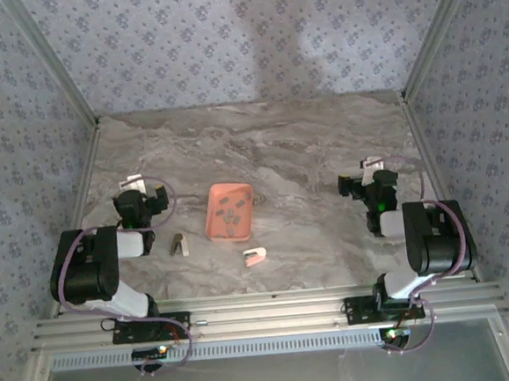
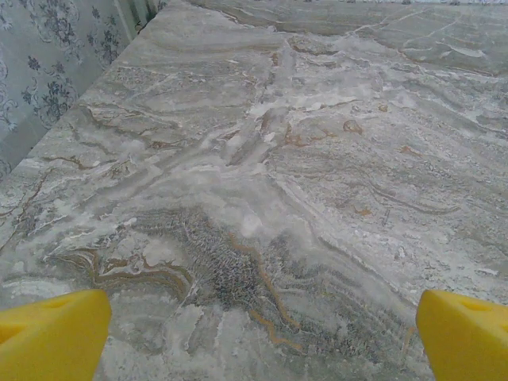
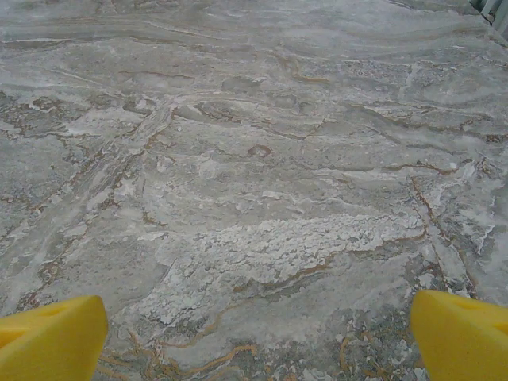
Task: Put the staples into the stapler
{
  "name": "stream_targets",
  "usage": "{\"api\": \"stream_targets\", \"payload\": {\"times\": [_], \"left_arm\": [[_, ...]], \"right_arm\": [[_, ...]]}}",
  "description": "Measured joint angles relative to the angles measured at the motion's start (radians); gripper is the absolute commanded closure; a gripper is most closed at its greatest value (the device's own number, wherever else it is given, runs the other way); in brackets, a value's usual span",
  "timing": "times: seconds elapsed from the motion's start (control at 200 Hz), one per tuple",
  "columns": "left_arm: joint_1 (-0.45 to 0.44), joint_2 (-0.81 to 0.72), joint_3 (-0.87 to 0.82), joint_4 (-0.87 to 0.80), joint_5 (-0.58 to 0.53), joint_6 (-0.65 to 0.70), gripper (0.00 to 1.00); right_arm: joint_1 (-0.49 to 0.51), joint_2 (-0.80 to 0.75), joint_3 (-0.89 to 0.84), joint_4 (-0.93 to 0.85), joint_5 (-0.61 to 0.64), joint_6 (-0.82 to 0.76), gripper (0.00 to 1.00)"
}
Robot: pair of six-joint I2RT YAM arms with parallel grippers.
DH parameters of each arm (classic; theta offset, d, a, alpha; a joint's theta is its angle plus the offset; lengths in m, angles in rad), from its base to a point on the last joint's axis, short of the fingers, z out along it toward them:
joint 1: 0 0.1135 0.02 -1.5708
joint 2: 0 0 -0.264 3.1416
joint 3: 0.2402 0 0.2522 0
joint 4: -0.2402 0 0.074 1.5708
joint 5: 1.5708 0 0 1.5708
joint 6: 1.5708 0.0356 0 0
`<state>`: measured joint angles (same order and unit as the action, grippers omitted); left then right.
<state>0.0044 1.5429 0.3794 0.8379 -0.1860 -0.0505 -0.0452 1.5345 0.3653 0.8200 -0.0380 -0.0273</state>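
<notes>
On the marble tabletop (image 1: 304, 151), dull-grey metal staple strips (image 1: 232, 215) lie in a salmon-pink tray (image 1: 210, 213); left gripper (image 1: 144, 189) and right gripper (image 1: 366, 171) hang open, empty; loading has not begun.

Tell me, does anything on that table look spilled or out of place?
Nothing stands out. The staples lie inside the pink tray, none spilled, and a tan stapler and a pink stapler rest beside it.
</notes>
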Motion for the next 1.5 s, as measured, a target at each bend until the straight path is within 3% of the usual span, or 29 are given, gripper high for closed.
{"api": "stream_targets", "payload": {"times": [1.189,1.364,1.499], "left_arm": [[0.0,0.0,0.0,0.0,0.0,0.0,0.02],[-0.001,-0.007,0.004,-0.022,0.013,0.003,0.14],[-0.032,-0.118,0.064,-0.211,0.032,0.031,0.2]], "right_arm": [[-0.003,0.0,0.0,0.0,-0.004,0.0,0.0],[-0.011,-0.004,0.0,-0.003,-0.058,-0.008,0.0],[0.001,-0.078,0.006,-0.077,-0.113,-0.042,0.0]]}}
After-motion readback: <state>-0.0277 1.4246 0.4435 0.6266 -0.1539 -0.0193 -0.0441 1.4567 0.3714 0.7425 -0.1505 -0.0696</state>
